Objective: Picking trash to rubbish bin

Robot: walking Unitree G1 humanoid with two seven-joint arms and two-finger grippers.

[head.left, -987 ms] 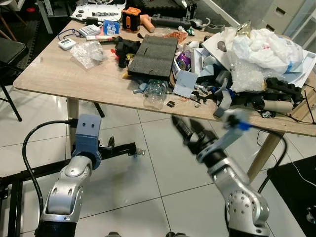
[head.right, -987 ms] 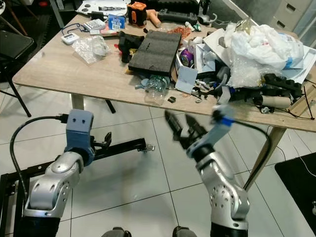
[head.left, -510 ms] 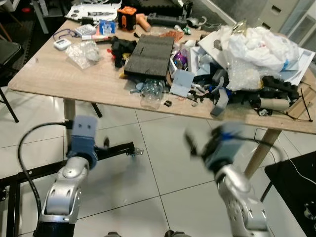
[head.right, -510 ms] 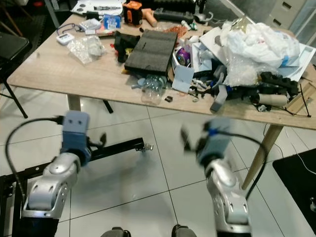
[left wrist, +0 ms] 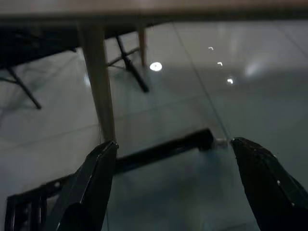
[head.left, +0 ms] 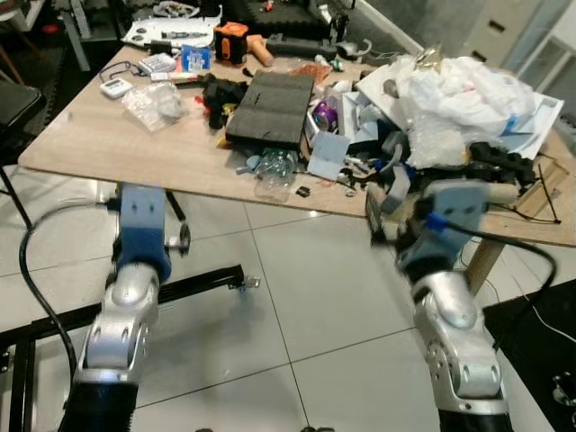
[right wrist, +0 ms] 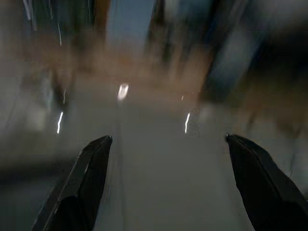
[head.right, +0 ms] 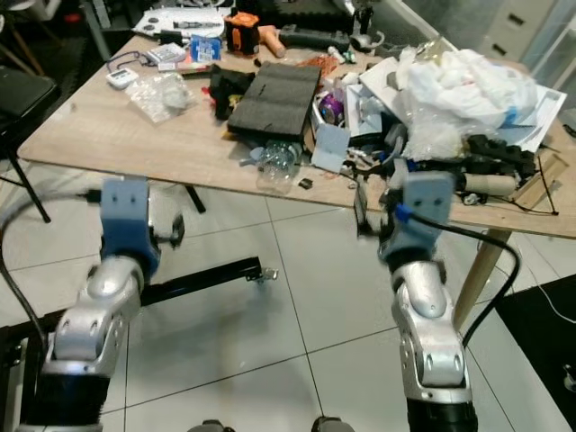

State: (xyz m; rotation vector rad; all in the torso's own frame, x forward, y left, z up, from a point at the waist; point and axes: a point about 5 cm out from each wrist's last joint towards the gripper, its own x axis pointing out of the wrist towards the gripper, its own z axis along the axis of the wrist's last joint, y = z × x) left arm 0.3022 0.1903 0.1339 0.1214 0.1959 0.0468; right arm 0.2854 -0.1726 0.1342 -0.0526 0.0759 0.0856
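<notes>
A wooden table [head.left: 108,144] is heaped with clutter. A crushed clear plastic bottle [head.left: 274,171] lies near its front edge, below a black foam pad [head.left: 270,108]. A clear plastic bag [head.left: 157,99] lies on the left and white plastic bags [head.left: 468,85] are piled on the right. My right gripper [head.left: 373,216] is raised just before the table's front edge, right of the bottle; in its blurred wrist view the fingers [right wrist: 86,183] stand wide apart and hold nothing. My left gripper [left wrist: 178,187] is open over the floor, facing a table leg [left wrist: 101,96].
A black metal frame [head.left: 180,288] lies on the tiled floor below my left arm. A black chair [head.left: 13,99] stands at the far left. A table leg [head.left: 481,256] and a dark mat [head.left: 540,315] are on the right. Tools and boxes crowd the table's back.
My left arm has lifted. My right gripper has swung to the right, toward the table's front edge. The view has shifted a little.
</notes>
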